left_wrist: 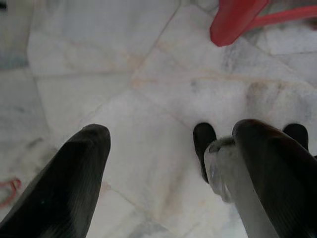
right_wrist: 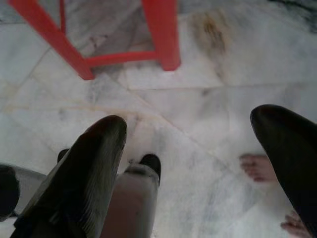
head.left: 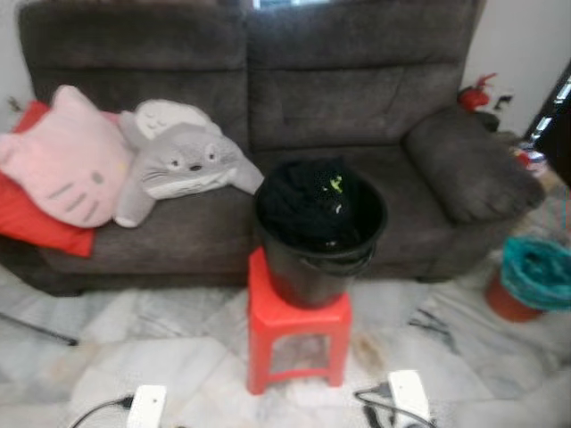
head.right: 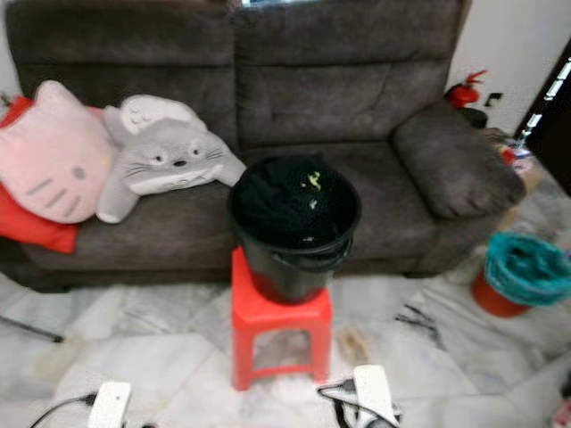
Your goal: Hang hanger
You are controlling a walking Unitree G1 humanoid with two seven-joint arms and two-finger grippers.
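Operator, your head camera faces a dark grey sofa (head.left: 357, 98) across a pale marble floor (head.left: 161, 357). At the centre of the view a black bucket (head.left: 319, 259) stands upright on a red plastic stool (head.left: 297, 334), just in front of the sofa seat. The bucket is filled with dark clothing (head.left: 308, 201), with a small yellow-green fleck on top. No hanger can be made out in the bucket or elsewhere.

At 9 o'clock on the sofa you have a pink cat cushion (head.left: 67, 160) lying over a red cushion (head.left: 36, 223), with a grey plush toy (head.left: 178, 165) touching it on the inner side. At 3 o'clock, beside the sofa arm, stands a red bin with a teal liner (head.left: 535, 276). A red extinguisher (head.left: 475, 92) sits at 2 o'clock near the wall.

Your left hand (left_wrist: 168, 168) hangs low over the floor, fingers spread and released, grasping nothing. Your right hand (right_wrist: 195, 163) hangs likewise, fingers apart and empty, with the stool legs ahead of it. A person's bare toes (right_wrist: 257, 167) rest on the floor near the right hand.
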